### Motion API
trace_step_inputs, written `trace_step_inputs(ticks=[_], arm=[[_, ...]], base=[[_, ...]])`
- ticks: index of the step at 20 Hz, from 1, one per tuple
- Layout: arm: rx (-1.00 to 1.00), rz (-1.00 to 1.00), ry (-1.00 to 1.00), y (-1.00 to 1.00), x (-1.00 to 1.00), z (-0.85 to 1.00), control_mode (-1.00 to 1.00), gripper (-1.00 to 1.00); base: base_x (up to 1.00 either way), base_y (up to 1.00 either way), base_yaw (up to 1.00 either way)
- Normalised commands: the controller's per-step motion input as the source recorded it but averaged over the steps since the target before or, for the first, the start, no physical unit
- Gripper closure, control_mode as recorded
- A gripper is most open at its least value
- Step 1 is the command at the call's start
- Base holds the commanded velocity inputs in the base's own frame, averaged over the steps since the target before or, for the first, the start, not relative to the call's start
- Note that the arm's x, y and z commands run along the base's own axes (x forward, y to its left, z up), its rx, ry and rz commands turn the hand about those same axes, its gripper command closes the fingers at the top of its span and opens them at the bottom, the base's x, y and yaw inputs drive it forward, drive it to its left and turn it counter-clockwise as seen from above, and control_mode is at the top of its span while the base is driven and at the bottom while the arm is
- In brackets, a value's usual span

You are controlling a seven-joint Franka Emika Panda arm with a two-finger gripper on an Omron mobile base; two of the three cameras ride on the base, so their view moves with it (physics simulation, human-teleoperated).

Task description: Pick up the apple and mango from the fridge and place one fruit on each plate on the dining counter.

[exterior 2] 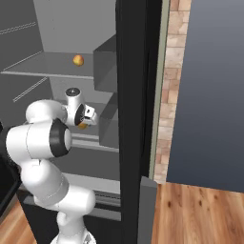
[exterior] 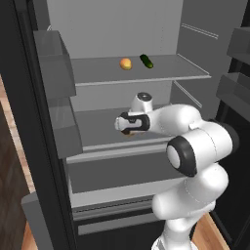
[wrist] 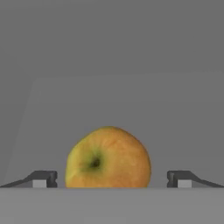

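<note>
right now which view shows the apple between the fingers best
The hand view: the apple sits large between the open fingers, its lower part hidden by the hand. In both base views the hand hides nearly all of it.

The fridge point(exterior 2: 131, 95) is seen standing open, its black outer edge running down the middle and its plain grey interior lying to the left. On an upper grey shelf point(exterior 2: 47, 66) a small round orange-yellow fruit point(exterior 2: 78, 60) is set — which fruit it is cannot be told. The white arm is reached into the compartment below, with the gripper point(exterior 2: 87, 117) held low over the next shelf, close to a second orange-yellow fruit point(exterior 2: 82, 126) that is mostly hidden behind the hand. Boxy grey bins point(exterior 2: 106, 62) are seen just right of the arm. Beyond the fridge, a brick strip point(exterior 2: 172, 81), a dark blue-grey wall point(exterior 2: 209, 95) and a wooden floor point(exterior 2: 200, 214) are shown.
</note>
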Motion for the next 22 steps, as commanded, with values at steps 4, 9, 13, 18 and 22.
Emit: trace_step_inputs(ticks=[4,9,13,18,22], arm=[[0.0,0.0,-0.02,0.03,0.14,-0.13,-1.0,-1.0],[0.0,0.0,0.0,0.05,0.0,-0.09,-1.0,1.0],[0.0,0.0,0.01,0.03,0.0,0.0,-1.0,1.0],[0.0,0.0,0.0,0.04,-0.12,0.06,-1.0,1.0],[-0.08,0.01,-0.03,0.25,-0.93,0.63,-1.0,1.0]], base=[[0.0,0.0,0.0],[0.0,0.0,0.0],[0.0,0.0,0.0],[0.0,0.0,0.0],[0.0,0.0,0.0]])
